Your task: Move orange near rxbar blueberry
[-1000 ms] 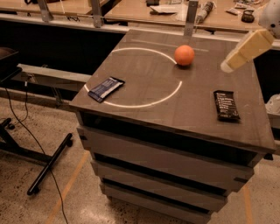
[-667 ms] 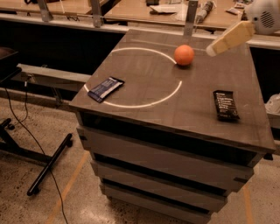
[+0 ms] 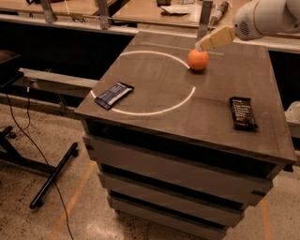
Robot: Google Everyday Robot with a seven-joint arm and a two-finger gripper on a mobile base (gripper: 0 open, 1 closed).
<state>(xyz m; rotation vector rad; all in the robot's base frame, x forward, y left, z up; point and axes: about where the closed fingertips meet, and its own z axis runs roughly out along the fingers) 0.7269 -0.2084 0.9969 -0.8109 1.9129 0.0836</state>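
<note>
The orange point(image 3: 198, 60) sits on the dark table top point(image 3: 187, 108) toward the back, on a white painted ring. The rxbar blueberry point(image 3: 113, 94), a dark blue wrapper with a white patch, lies flat near the front left corner. My gripper point(image 3: 201, 46) reaches in from the upper right on a white arm; its tan tip hovers just above and slightly in front of the orange. It holds nothing that I can see.
A black-wrapped bar with white lettering point(image 3: 243, 112) lies near the table's right edge. Drawers stack under the table top. A wooden workbench point(image 3: 154, 11) with metal posts runs behind. A black stand base and cable point(image 3: 42, 173) lie on the floor at left.
My gripper has swung from the right side of the table leftward and toward the orange, ending right above it. The orange and both bars have not moved.
</note>
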